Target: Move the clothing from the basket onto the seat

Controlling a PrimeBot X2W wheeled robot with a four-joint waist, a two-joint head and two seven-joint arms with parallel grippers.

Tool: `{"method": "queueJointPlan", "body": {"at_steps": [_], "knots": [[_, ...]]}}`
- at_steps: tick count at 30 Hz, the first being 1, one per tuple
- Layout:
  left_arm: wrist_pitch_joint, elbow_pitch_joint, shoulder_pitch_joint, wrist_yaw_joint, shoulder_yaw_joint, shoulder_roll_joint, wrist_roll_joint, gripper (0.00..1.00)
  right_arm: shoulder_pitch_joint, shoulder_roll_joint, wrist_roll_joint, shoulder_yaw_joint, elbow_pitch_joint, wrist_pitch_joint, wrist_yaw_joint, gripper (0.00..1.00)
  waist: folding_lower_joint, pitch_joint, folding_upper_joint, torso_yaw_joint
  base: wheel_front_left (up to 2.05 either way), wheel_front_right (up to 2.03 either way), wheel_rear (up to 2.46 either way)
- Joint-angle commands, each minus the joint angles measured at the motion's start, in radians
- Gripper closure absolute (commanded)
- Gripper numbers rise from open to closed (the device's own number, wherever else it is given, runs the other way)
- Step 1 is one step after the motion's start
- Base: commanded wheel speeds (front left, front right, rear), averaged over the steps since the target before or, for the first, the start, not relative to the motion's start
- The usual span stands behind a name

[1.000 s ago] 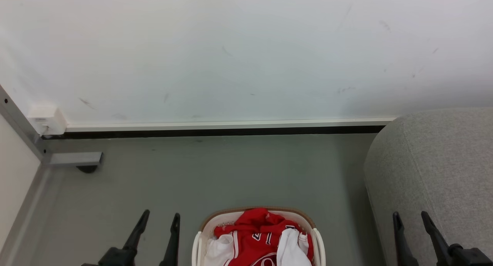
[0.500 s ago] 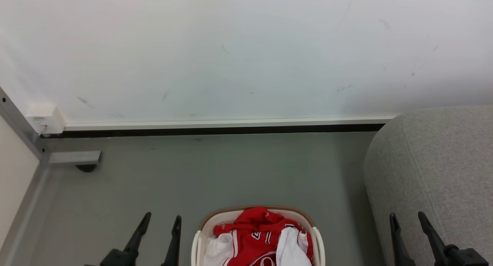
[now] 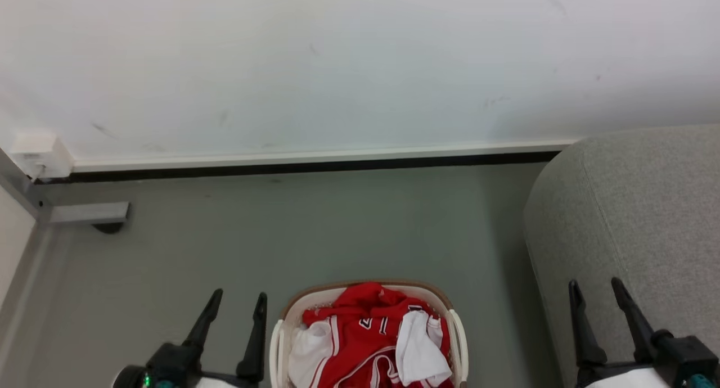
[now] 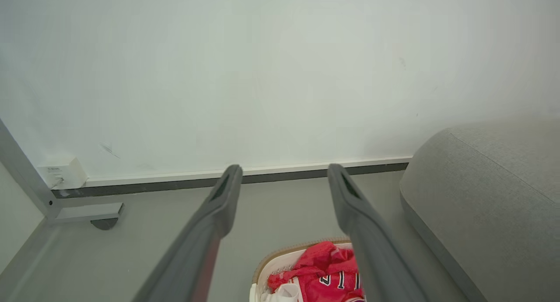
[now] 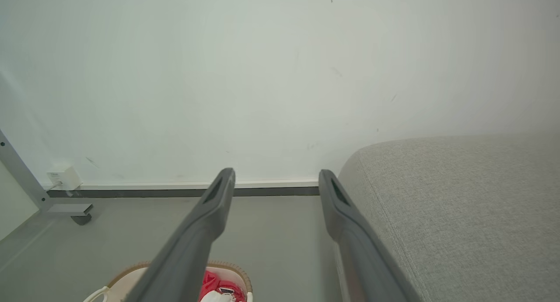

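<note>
Red and white jerseys (image 3: 365, 343) lie heaped in the white basket (image 3: 277, 343) with its brown rim, at the bottom middle of the head view. The grey sofa (image 3: 641, 219) stands to the right of it. My left gripper (image 3: 238, 299) hangs open just left of the basket, nothing between its fingers. Over the sofa's front edge my right gripper (image 3: 595, 287) is open too and holds nothing. The left wrist view has the jerseys (image 4: 326, 275) and basket (image 4: 273, 265) low between my left gripper's (image 4: 283, 170) prongs. In the right wrist view, the basket (image 5: 127, 273) sits at the bottom left, partly behind the left finger.
A white wall with a dark baseboard (image 3: 315, 166) runs behind the grey floor (image 3: 315, 230). A grey metal frame foot (image 3: 84, 213) and a small white box (image 3: 36, 152) stand at the far left corner.
The whole head picture has shifted up a little, so the camera has tipped down. More of both grippers and of the basket shows at the bottom. The clothing lies as before.
</note>
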Motion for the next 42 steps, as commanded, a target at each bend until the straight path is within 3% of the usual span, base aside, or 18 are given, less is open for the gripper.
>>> {"method": "queueJointPlan", "body": {"at_steps": [1,8,14,20,35,42], "knots": [[-0.001,0.004,-0.031,-0.007,-0.003,0.0,-0.008,0.0,-0.023,-0.005,-0.002,-0.003,-0.014,-0.003,-0.002,0.0,0.0,0.051,0.0,-0.019,0.0,0.0,0.0],[-0.001,0.097,-0.215,-0.029,-0.069,-0.002,0.014,0.0,-0.135,-0.005,-0.026,-0.024,-0.083,-0.002,-0.002,0.0,0.0,0.244,0.0,-0.05,0.0,0.0,0.0],[0.008,0.307,-0.426,-0.041,-0.173,-0.002,0.055,0.0,-0.249,-0.004,-0.058,-0.017,-0.137,-0.002,-0.002,0.0,0.0,0.421,0.0,-0.071,0.0,0.0,0.0],[0.082,0.515,-0.603,-0.037,-0.261,-0.004,0.078,0.0,-0.346,-0.004,-0.098,0.033,-0.191,-0.002,-0.002,0.0,0.0,0.562,0.0,-0.091,0.0,0.0,0.0],[0.213,0.829,-0.846,0.093,-0.488,-0.004,0.019,0.0,-0.41,-0.004,-0.123,0.11,-0.303,-0.002,-0.002,0.0,0.0,0.752,0.0,-0.095,0.0,0.0,0.0],[0.227,0.94,-0.918,0.108,-0.52,-0.003,0.021,0.0,-0.404,-0.004,-0.094,0.138,-0.348,-0.002,-0.002,0.0,0.0,0.802,0.0,-0.125,0.0,0.0,0.0]]}}
